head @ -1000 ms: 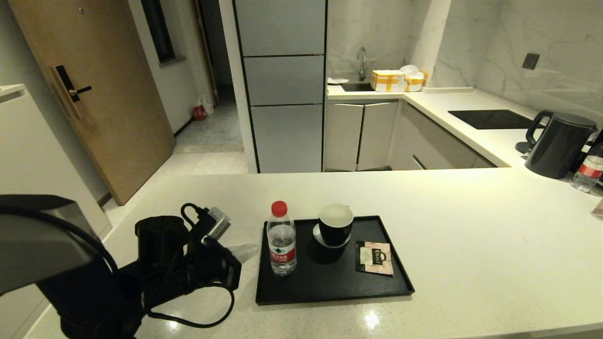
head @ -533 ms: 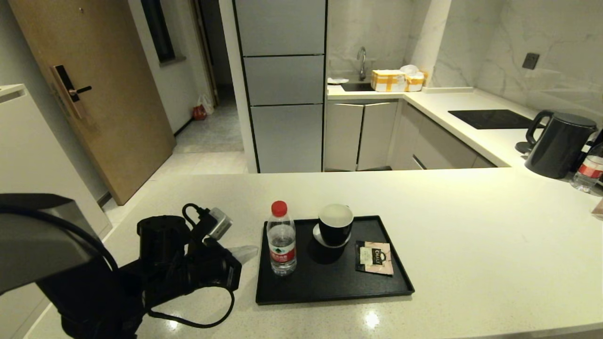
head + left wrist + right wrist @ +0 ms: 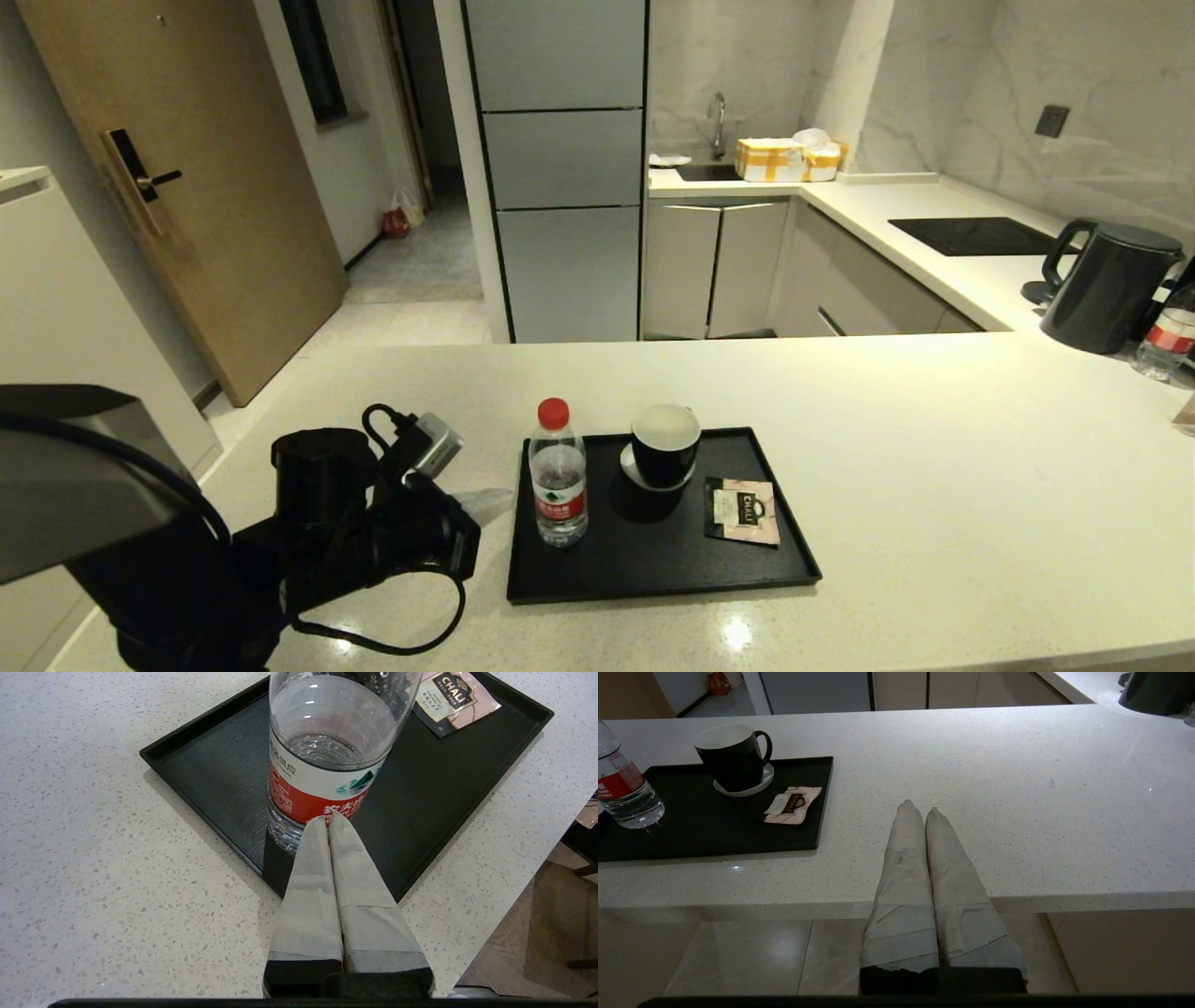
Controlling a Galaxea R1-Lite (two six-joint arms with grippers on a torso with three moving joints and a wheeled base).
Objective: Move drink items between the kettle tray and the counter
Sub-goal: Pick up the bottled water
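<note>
The clear water bottle [image 3: 558, 476] with red cap and red label stands upright at the left end of the black tray [image 3: 653, 567]. The pink-and-black tea sachet [image 3: 743, 511] lies flat at the tray's right end. My left gripper [image 3: 495, 497] hovers over the counter [image 3: 934, 485] just left of the tray. In the left wrist view it [image 3: 328, 819] is shut and empty, its tips right up against the bottle's [image 3: 327, 765] red label; whether they touch I cannot tell. My right gripper [image 3: 920, 807] is shut and empty over the counter's front edge, right of the tray [image 3: 714, 833].
A black cup [image 3: 665, 445] with white inside sits on a saucer mid-tray, between bottle and sachet. At the far right stand a dark grey kettle [image 3: 1106, 285] and a second bottle [image 3: 1167, 341], with the black hob [image 3: 976, 235] behind.
My left arm has crept very slightly toward the tray. The bottle, cup and sachet have not moved.
</note>
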